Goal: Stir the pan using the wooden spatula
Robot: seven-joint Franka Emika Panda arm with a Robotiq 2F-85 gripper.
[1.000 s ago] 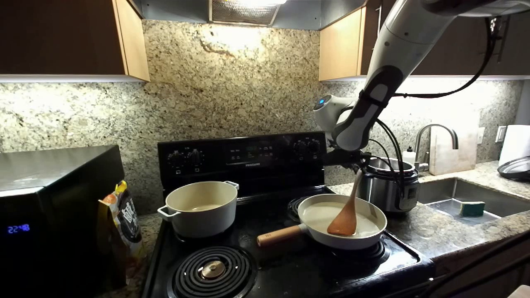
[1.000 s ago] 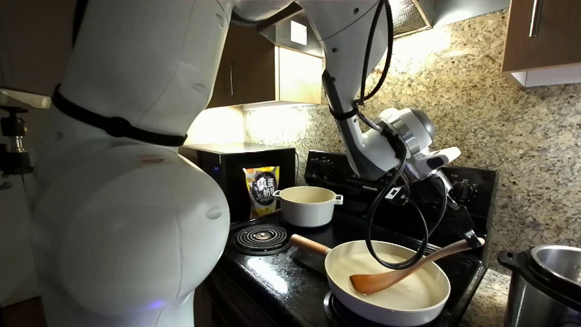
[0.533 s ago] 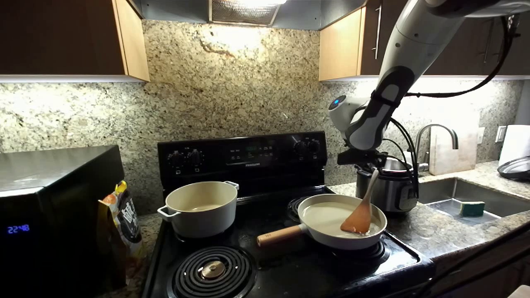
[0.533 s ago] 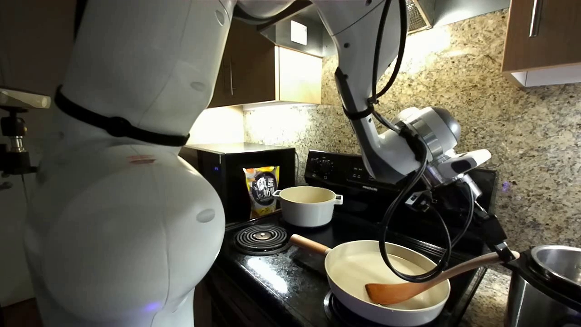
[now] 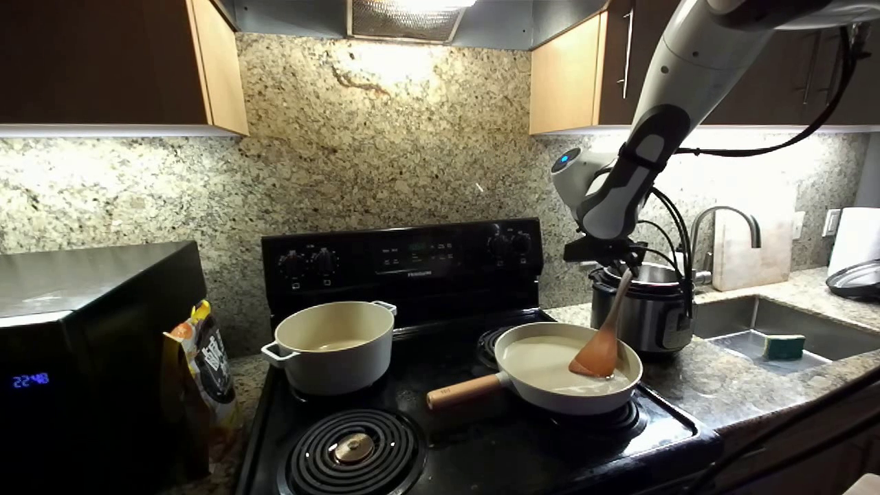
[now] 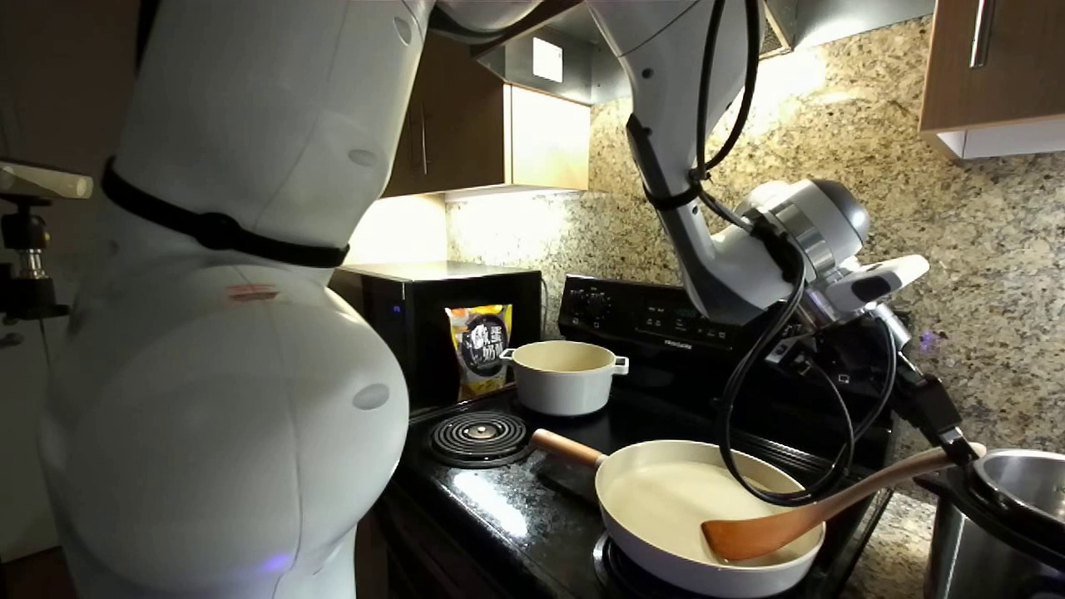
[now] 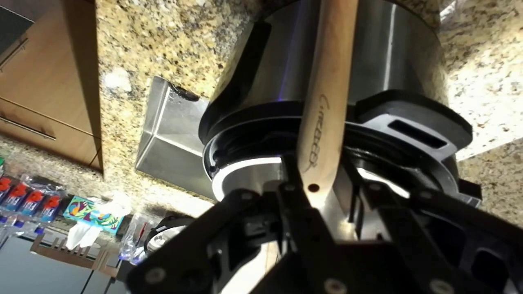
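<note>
The gripper [image 7: 320, 175] has its black jaws pinched on the pale, rounded handle end of the wooden spatula [image 6: 753, 535], the bit with the small hole and scripty lettering. Its broad, flat orange-brown blade is tilted down inside the shallow, round cream-white pan [image 5: 570, 404], which sits on a black coil burner [image 5: 613, 421], busy speckled stone-look wall [image 5: 412, 158] behind it all.

Wooden spatula [image 7: 330, 94] cropped in wrist view, pan [image 6: 707, 581] part-hidden by cable [image 6: 786, 499]
</note>
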